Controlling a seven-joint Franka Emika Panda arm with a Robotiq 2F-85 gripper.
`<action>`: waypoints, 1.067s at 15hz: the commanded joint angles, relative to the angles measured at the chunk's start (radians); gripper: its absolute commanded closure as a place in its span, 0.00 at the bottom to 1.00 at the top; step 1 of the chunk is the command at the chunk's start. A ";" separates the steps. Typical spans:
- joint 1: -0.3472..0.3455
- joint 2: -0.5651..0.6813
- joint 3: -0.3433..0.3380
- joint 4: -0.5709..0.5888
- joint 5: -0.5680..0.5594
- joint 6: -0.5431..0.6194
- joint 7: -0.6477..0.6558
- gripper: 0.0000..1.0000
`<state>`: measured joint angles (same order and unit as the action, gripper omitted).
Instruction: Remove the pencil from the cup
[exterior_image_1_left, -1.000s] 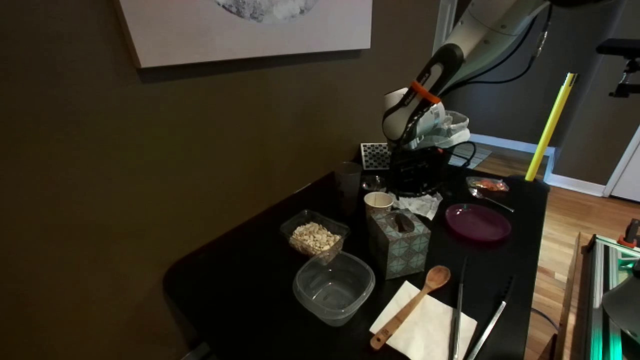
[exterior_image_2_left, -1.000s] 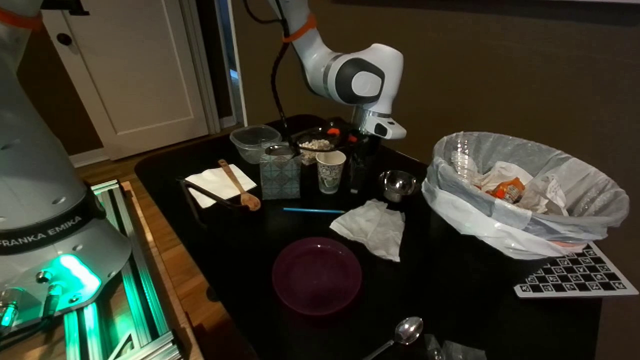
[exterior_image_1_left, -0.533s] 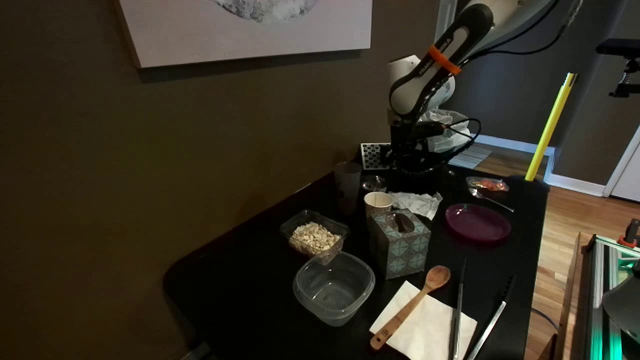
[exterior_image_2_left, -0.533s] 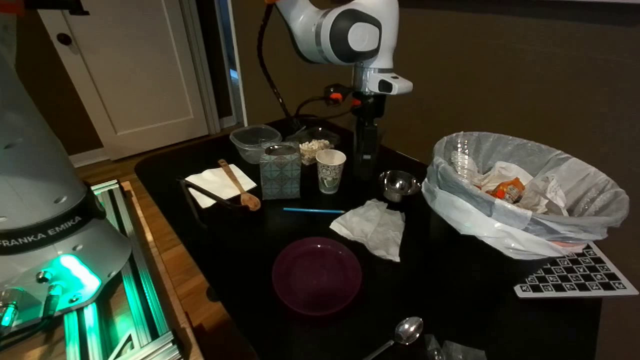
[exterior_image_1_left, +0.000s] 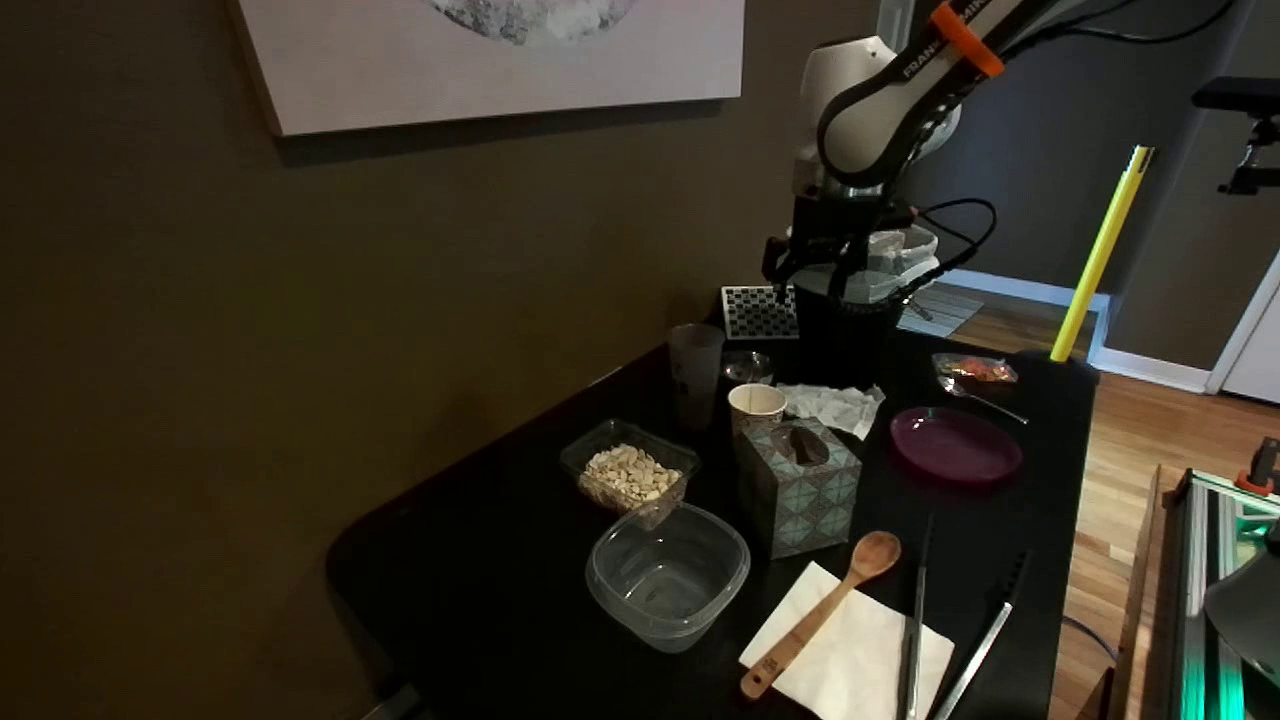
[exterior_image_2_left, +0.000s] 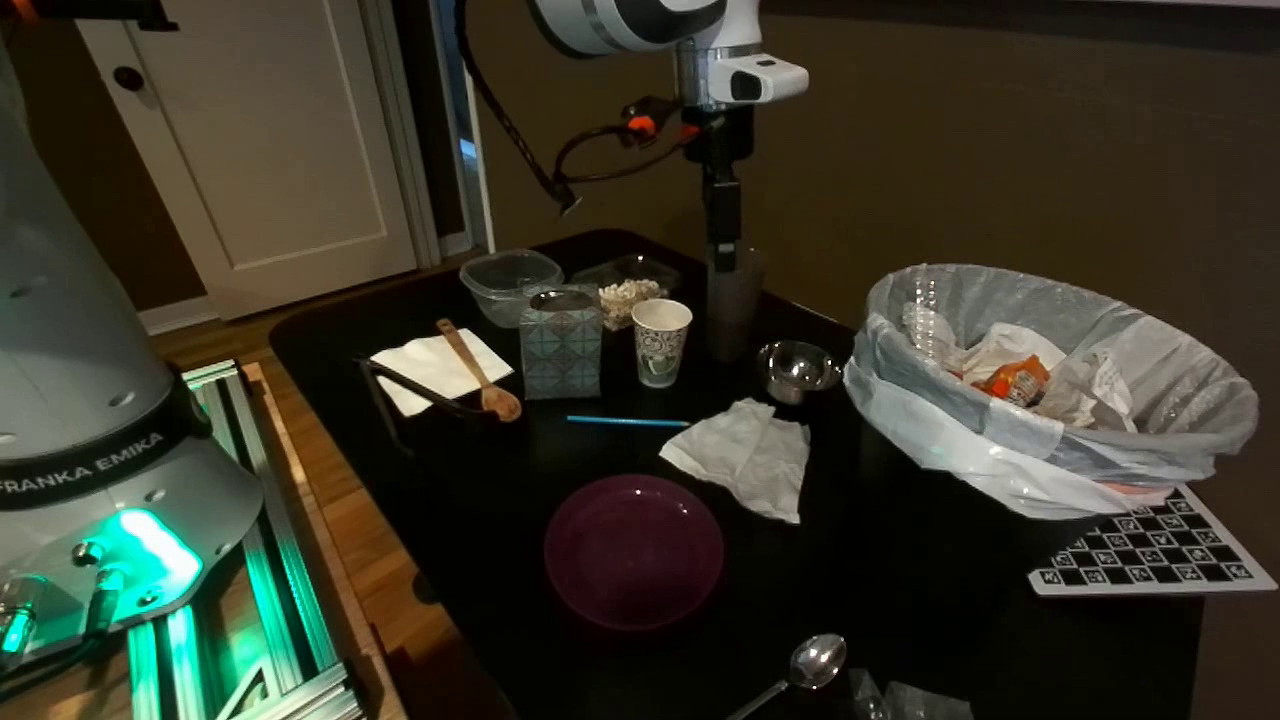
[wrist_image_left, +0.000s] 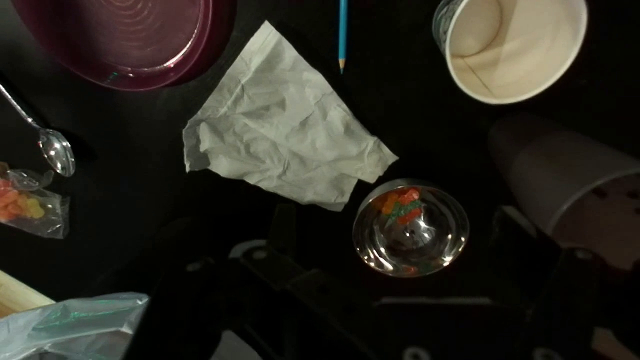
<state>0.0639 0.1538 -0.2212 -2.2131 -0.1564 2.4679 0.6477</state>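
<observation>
I'd lifted my wide-open, empty hand (wrist_image_left: 397, 214); the blue pencil (exterior_image_2_left: 627, 421) lay outside the paper cup (exterior_image_2_left: 660, 345), so removal looked done.

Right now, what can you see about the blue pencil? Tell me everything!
The blue pencil is long and thin, with a bright blue shaft, probably painted wood. Its sharpened end shows a cone of pale bare wood. It lies flat on the black table, outside the paper cup, between that cup and the purple plate. Its point aims at the crumpled white tissue, but a gap shows between them. Only the table seems to touch it. Its other end isn't clear.
</observation>
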 joint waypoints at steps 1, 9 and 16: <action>-0.028 -0.109 0.031 -0.105 -0.056 0.064 0.042 0.00; -0.081 -0.158 0.094 -0.125 -0.061 0.056 0.040 0.00; -0.092 -0.180 0.106 -0.144 -0.069 0.057 0.049 0.00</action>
